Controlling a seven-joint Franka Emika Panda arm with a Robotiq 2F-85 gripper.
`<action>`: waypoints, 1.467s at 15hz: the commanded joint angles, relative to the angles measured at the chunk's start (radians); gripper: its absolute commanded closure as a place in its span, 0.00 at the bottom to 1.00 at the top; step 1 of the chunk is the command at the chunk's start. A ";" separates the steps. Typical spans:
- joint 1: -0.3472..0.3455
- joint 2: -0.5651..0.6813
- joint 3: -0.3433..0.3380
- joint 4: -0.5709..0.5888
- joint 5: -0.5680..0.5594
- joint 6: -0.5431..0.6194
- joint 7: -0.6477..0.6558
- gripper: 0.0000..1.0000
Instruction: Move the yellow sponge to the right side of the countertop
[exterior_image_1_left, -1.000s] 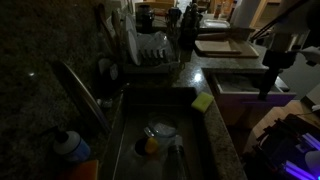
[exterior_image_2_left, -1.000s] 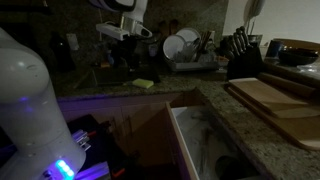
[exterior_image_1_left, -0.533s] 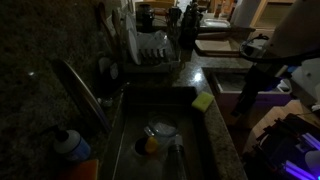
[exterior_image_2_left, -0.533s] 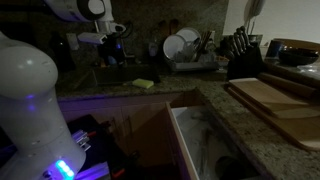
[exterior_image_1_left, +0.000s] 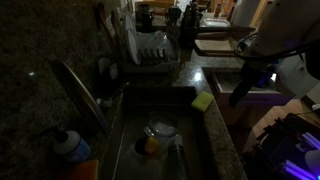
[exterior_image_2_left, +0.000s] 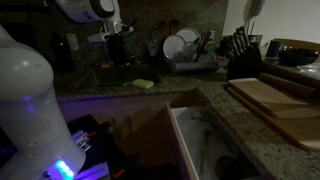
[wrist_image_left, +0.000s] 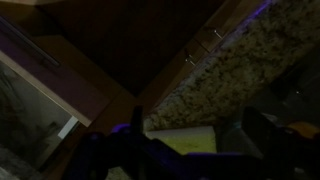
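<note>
Lying flat on the dark speckled glossy granite countertop (exterior_image_1_left: 224, 150) (exterior_image_2_left: 214, 94), the small yellow-green rectangular sponge (exterior_image_1_left: 203, 101) (exterior_image_2_left: 144, 84) sits on the narrow strip between the steel sink basin (exterior_image_1_left: 128, 128) and the counter's front edge, just beside the sink's corner. In the wrist view the sponge (wrist_image_left: 188, 141) shows as a pale patch close to the granite's front edge (wrist_image_left: 240, 70).

The white robot arm's dark gripper (exterior_image_2_left: 117, 57) hangs above the counter, apart from the sponge and touching nothing that can be made out. The scene is very dim; its fingers are spread apart, and the wrist view shows only dark shapes along its lower border.

A round orange-yellow object (exterior_image_1_left: 149, 146) lies among dishes in the sink. Toward the back edge stands a wire dish rack holding white plates (exterior_image_1_left: 150, 50) (exterior_image_2_left: 184, 45). A pale wooden cutting board (exterior_image_1_left: 225, 46) (exterior_image_2_left: 270, 100) rests on the counter well apart from the sponge, with a dark knife block (exterior_image_2_left: 240, 54) behind it near the back edge. Below the front edge, a white drawer (exterior_image_2_left: 196, 140) stands pulled open. A soap pump bottle (exterior_image_1_left: 68, 145) stands by the back edge beside the sink.
</note>
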 joint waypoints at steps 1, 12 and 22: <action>-0.019 0.186 0.049 0.144 0.004 -0.066 0.210 0.00; 0.001 0.288 -0.032 0.139 0.107 0.151 0.477 0.00; -0.018 0.324 -0.102 0.114 0.129 0.290 0.715 0.00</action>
